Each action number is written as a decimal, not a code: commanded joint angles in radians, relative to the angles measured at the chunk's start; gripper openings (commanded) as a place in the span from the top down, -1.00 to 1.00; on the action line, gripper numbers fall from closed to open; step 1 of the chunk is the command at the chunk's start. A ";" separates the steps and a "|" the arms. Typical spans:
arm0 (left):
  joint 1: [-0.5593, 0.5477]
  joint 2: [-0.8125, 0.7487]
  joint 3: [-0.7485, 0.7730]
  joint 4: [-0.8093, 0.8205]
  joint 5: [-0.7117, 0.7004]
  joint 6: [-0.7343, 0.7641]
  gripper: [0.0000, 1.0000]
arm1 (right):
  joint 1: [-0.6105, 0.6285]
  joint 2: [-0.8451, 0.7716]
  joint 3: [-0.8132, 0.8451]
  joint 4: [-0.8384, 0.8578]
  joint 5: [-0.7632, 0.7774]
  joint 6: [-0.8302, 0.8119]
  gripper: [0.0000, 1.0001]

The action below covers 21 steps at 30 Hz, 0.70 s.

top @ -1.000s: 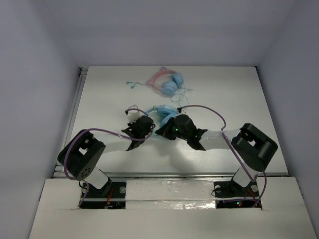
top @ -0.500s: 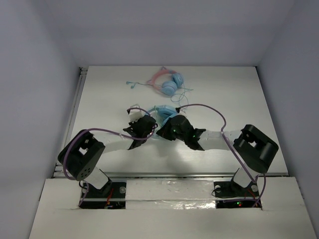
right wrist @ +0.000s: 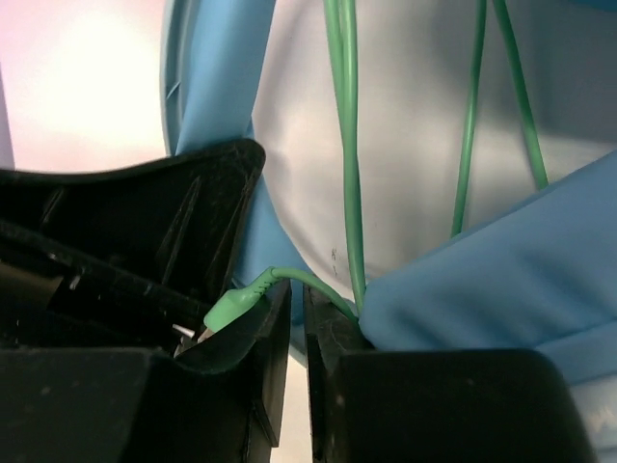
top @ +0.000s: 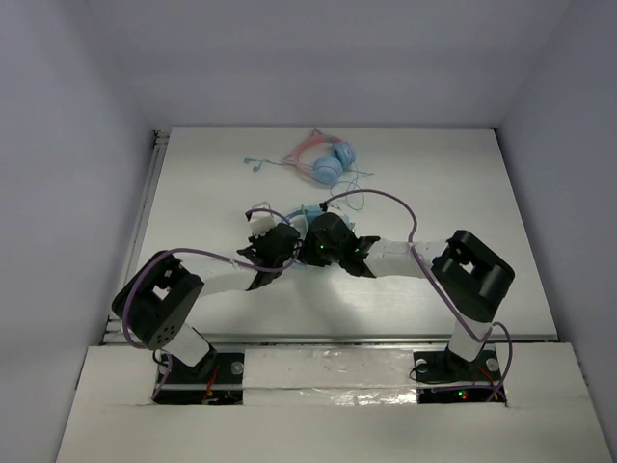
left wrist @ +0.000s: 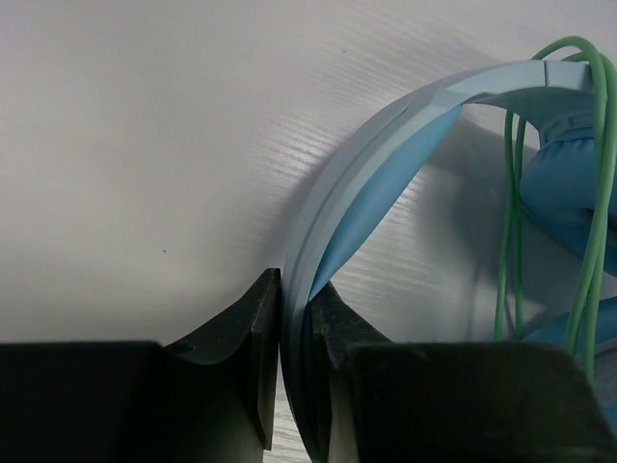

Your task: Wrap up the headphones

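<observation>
The light-blue headphones (top: 307, 210) lie mid-table, mostly hidden under both grippers. My left gripper (left wrist: 297, 299) is shut on the wide blue headband (left wrist: 386, 164), which arcs up and right from the jaws toward a padded cup (left wrist: 564, 183). Loops of the thin green cable (left wrist: 511, 212) hang beside that cup. My right gripper (right wrist: 297, 294) stands open by a narrow gap. The cable's green plug (right wrist: 231, 309) rests on its left finger, and the cable (right wrist: 344, 145) arches over the fingertips, not clamped. A blue cup (right wrist: 501, 270) presses against the right finger. From above, the left gripper (top: 285, 231) and right gripper (top: 307, 226) almost touch.
A smaller pair with a pink headband and blue cups (top: 328, 159) lies at the back of the table, its thin cable trailing left. White walls enclose the table (top: 193, 193) on three sides. The arms' purple cables loop above the surface.
My right arm has swung left, close against the left gripper. Its jaws have parted slightly from shut. The left gripper has kept its hold on the headband.
</observation>
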 commanded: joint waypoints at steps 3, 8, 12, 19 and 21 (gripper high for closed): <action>-0.049 -0.115 -0.018 0.009 0.159 0.009 1.00 | -0.023 0.052 0.025 0.041 0.082 -0.022 0.70; -0.049 -0.069 0.022 -0.007 0.200 0.022 1.00 | -0.023 -0.071 -0.018 0.031 -0.047 -0.078 0.60; -0.049 -0.049 0.030 -0.001 0.211 0.019 1.00 | -0.023 -0.112 0.033 -0.114 -0.157 -0.180 0.27; -0.049 -0.034 0.027 0.003 0.216 0.004 1.00 | -0.023 -0.115 0.074 -0.129 -0.061 -0.186 0.33; -0.049 -0.020 0.025 0.005 0.219 0.002 1.00 | -0.023 -0.102 0.085 -0.105 -0.024 -0.184 0.33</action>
